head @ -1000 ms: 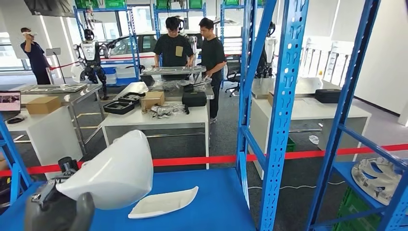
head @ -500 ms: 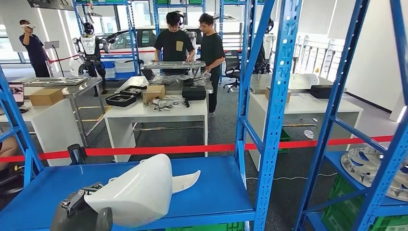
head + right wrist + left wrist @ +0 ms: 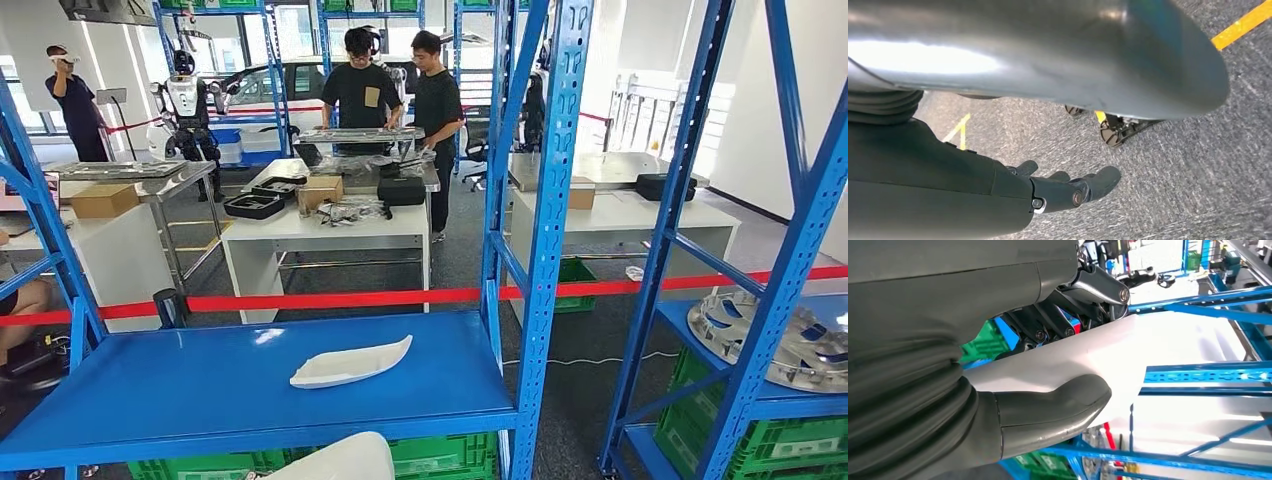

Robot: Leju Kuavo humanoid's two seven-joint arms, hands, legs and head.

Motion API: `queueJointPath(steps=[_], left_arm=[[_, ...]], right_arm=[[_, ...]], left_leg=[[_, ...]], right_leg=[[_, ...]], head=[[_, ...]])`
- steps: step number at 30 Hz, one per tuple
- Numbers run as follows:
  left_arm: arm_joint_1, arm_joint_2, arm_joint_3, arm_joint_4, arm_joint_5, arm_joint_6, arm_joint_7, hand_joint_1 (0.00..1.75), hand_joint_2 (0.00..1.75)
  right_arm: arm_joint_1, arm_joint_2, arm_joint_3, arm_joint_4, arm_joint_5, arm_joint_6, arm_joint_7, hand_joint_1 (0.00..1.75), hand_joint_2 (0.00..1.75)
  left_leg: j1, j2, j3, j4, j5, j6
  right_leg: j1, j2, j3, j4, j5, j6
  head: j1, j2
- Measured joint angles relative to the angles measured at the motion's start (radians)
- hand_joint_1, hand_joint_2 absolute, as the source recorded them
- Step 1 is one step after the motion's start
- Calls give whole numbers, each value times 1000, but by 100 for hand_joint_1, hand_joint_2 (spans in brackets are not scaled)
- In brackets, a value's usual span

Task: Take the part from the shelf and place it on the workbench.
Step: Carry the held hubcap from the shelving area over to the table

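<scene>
From the head view, a smooth, glossy white curved plastic shell part (image 3: 340, 460) peeks over the bottom edge, off the blue metal shelf (image 3: 200, 385); a flat white pointed panel (image 3: 350, 363) lies mid-shelf. The carry seems under way, a turn toward a worktop next. At the left wrist, the left hand (image 3: 1048, 370) clamps the shell between thumb and dark fingers. At the right wrist, the right hand (image 3: 1068, 190) hangs loosely curled and empty over speckled grey carpet.

The white part (image 3: 1128, 355) looks like smooth, slightly glossy plastic; the blue shelf (image 3: 200, 385) is painted metal, the floor (image 3: 1198, 175) rough grey carpet.
</scene>
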Motion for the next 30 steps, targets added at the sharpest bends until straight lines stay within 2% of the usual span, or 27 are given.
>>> queueJointPath(steps=[1, 2, 3, 4, 5, 7, 8, 9, 10, 11, 12, 14, 15, 16, 18, 19, 20, 21, 22, 23, 24, 25, 26, 27, 28, 29, 30], left_arm=[[9, -2, 0, 6, -2, -1, 2, 175, 175], [17, -3, 0, 12, -4, -1, 4, 175, 175], [24, -4, 0, 18, -8, -2, 6, 175, 175], [30, -4, 0, 22, -12, -2, 7, 175, 175], [36, -5, 1, 26, -16, -3, 9, 175, 175], [46, -6, 1, 34, -23, -5, 12, 175, 175], [52, -6, 1, 38, -26, -7, 15, 175, 175], [57, -6, 1, 43, -29, -8, 17, 175, 175], [62, -6, 1, 48, -31, -9, 20, 175, 175], [66, -6, 1, 52, -34, -10, 21, 175, 175], [69, -6, 1, 56, -36, -10, 21, 175, 175], [76, -6, 2, 60, -43, -10, 21, 175, 175], [81, -6, 2, 60, -47, -10, 22, 175, 175], [88, -6, 3, 59, -52, -10, 26, 175, 175], [103, -7, 4, 56, -66, -9, 35, 175, 175], [111, -8, 4, 54, -74, -8, 42, 175, 175], [117, -9, 4, 53, -81, -8, 48, 175, 175], [121, -11, 5, 53, -86, -8, 54, 175, 175], [125, -13, 5, 52, -90, -8, 60, 175, 175], [128, -17, 5, 52, -94, -9, 66, 175, 175], [130, -20, 5, 52, -97, -10, 71, 175, 175], [132, -24, 5, 53, -101, -11, 75, 175, 175], [133, -28, 5, 53, -104, -11, 78, 175, 175], [133, -31, 5, 53, -106, -12, 79, 175, 175], [132, -36, 5, 52, -109, -14, 81, 175, 175], [131, -40, 5, 51, -112, -16, 81, 175, 175], [131, -46, 5, 49, -115, -19, 81, 175, 175]], right_arm=[[0, 2, -1, 0, 2, 2, -4, 0, 0], [1, 2, -1, 0, 4, 4, -7, 0, 0], [3, 3, -1, 0, 7, 6, -9, 0, 0], [4, 5, -1, 0, 9, 8, -11, 0, 0], [5, 6, -1, 0, 11, 10, -13, 0, 0], [2, 9, -1, 0, 15, 11, -11, 0, 0], [1, 9, -1, 0, 19, 12, -8, 0, 0], [0, 9, -1, 0, 23, 13, -3, 0, 0], [0, 10, -1, 0, 26, 14, 1, 0, 0], [0, 11, -1, 0, 29, 16, 3, 0, 0], [0, 12, -1, 0, 31, 17, 4, 0, 0], [-2, 14, -1, 0, 34, 20, 4, 0, 0], [-3, 15, -1, 0, 37, 21, 6, 0, 0], [-3, 16, -1, -1, 43, 23, 11, 0, 0], [-2, 21, 1, -1, 54, 28, 18, 0, 0], [-1, 23, 3, -1, 57, 30, 17, 0, 0], [-1, 26, 3, -1, 57, 30, 11, 0, 0], [-1, 27, 4, -1, 55, 31, 3, 0, 0], [-1, 28, 4, -1, 53, 31, -5, 0, 0], [-1, 29, 4, -1, 53, 31, -12, 0, 0], [-2, 29, 4, -1, 53, 31, -16, 0, 0], [-2, 29, 4, -1, 55, 31, -18, 0, 0], [-2, 29, 4, -1, 57, 31, -18, 0, 0], [-3, 30, 4, -1, 59, 32, -17, 0, 0], [-3, 30, 5, -1, 60, 32, -18, 0, 0], [-5, 30, 5, -2, 61, 33, -22, 0, 0], [-6, 31, 5, -3, 60, 34, -29, 0, 0]], left_leg=[[-5, -1, 5, -19, -2, 10], [-6, 0, -4, -21, 6, 21], [-6, 2, -10, -23, 17, 32], [-6, 4, -20, -26, 29, 43], [-5, 6, -31, -27, 42, 51], [-9, 8, -60, -24, 65, 61], [-12, 8, -76, -20, 77, 62], [-13, 9, -94, -16, 88, 63], [-14, 9, -112, -10, 98, 62], [-15, 9, -129, -3, 106, 61], [-15, 9, -145, 4, 113, 58], [-17, 9, -166, 18, 126, 49], [-17, 10, -170, 21, 132, 44], [-17, 11, -172, 21, 139, 38], [-16, 10, -177, 20, 146, 26], [-15, 7, -185, 32, 128, 19], [-13, 5, -196, 60, 91, 12], [-9, 3, -209, 106, 40, 5], [-6, 2, -223, 164, -11, -2], [-2, 2, -231, 224, -44, -7], [2, 2, -231, 269, -54, -12], [5, 2, -219, 289, -41, -15], [8, 2, -193, 278, -14, -17], [11, 2, -150, 234, 12, -19], [12, 1, -91, 164, 21, -19], [11, -1, -37, 89, 12, -16], [9, -2, 1, 30, -2, -8]], right_leg=[[-1, 0, -1, -4, 10, 8], [-4, 1, -2, -9, 20, 16], [-6, 1, -6, -7, 17, 22], [-7, 2, -14, 9, -7, 27], [-8, 2, -26, 45, -50, 29], [-6, 2, -54, 168, -158, 30], [-4, 2, -63, 229, -189, 30], [-2, 2, -61, 268, -194, 29], [0, 2, -43, 275, -178, 27], [3, 2, -7, 246, -152, 24], [5, 2, 45, 186, -135, 19], [12, 2, 142, 50, -141, 6], [16, 3, 167, 8, -154, 0], [18, 3, 173, -11, -161, -5], [16, 1, 160, -16, -145, -17], [13, -2, 151, -19, -133, -26], [10, -4, 140, -21, -120, -32], [9, -6, 127, -22, -108, -36], [8, -6, 112, -22, -96, -37], [8, -7, 97, -21, -84, -36], [8, -8, 82, -20, -72, -34], [7, -10, 66, -19, -59, -31], [6, -11, 50, -16, -48, -28], [5, -12, 36, -13, -37, -23], [5, -12, 22, -9, -27, -17], [5, -12, 12, -4, -19, -11], [5, -12, 5, -2, -9, -4]], head=[[1, 0], [1, 0], [1, 0], [2, 0], [4, 0], [7, 0], [7, 0], [7, 0], [8, 0], [8, 0], [9, 0], [9, 0], [9, 0], [9, 0], [8, 0], [7, 0], [6, 0], [4, 0], [3, 0], [2, 0], [2, 0], [2, 0], [1, 0], [1, 0], [0, 0], [0, 0], [1, 0]])
